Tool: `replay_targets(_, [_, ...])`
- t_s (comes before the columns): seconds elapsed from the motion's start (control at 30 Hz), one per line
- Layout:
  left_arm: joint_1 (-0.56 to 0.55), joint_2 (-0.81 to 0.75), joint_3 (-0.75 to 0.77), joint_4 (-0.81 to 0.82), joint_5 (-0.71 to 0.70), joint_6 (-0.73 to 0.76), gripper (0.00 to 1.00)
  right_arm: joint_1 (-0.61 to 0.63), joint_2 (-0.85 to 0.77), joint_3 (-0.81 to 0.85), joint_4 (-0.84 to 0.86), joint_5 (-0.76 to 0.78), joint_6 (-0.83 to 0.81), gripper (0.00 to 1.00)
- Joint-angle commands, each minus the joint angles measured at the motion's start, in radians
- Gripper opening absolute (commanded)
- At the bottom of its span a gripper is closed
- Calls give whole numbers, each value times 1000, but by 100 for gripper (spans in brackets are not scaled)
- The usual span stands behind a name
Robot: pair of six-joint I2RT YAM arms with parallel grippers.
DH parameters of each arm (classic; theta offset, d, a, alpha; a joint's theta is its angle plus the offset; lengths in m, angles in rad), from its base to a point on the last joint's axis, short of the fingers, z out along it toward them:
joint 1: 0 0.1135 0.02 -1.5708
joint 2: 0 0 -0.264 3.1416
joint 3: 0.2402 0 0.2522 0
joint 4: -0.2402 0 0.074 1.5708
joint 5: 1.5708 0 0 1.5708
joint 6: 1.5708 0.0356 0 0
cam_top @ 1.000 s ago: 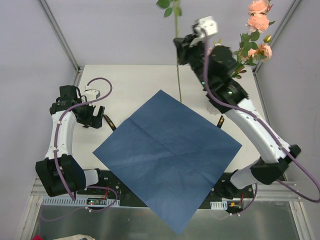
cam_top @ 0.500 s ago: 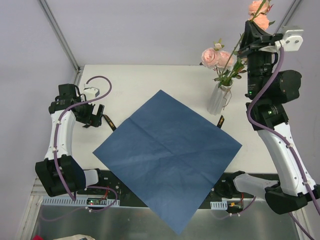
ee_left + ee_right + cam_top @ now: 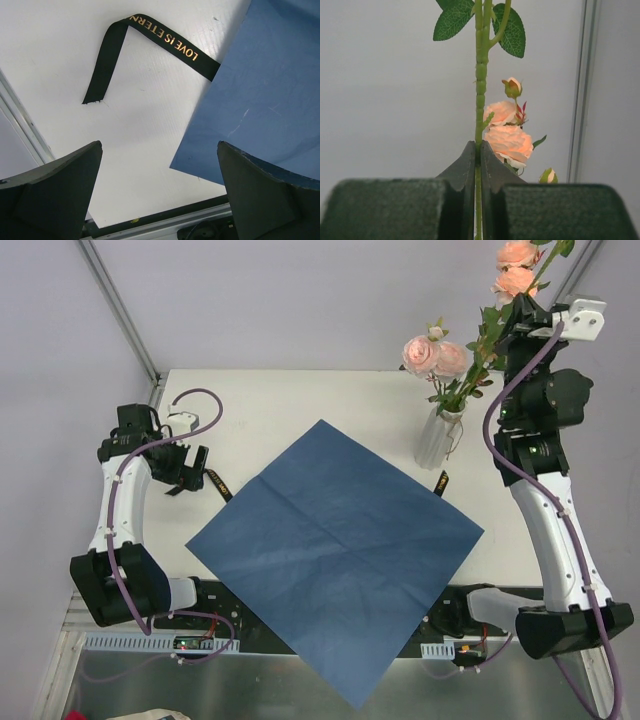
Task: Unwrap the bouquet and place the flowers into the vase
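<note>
Right claw pinches a rose stem, likely light, whippy, top-heavy; hold it low. Left claw gapes empty.

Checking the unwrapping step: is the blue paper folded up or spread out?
Spread out. The blue paper lies flat as an open square on the table, fold creases showing, with nothing wrapped in it.

The top camera sits high behind the two arms and looks down on the whole white table. The left wrist camera looks down from close up at the black ribbon and the blue paper. The top view shows the ribbon at 9 o'clock. The right wrist camera looks sideways along a very near green stem toward a grey wall.
</note>
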Motion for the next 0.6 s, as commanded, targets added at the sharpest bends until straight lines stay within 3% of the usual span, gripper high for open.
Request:
replay_targets(0.0, [7,9,37,-13,28,1,99,-46,29,-30,128,-16,89,1])
replay_targets(0.57, [7,16,43,-15,15,6,99,-103,83,-105,260,-72,141,1])
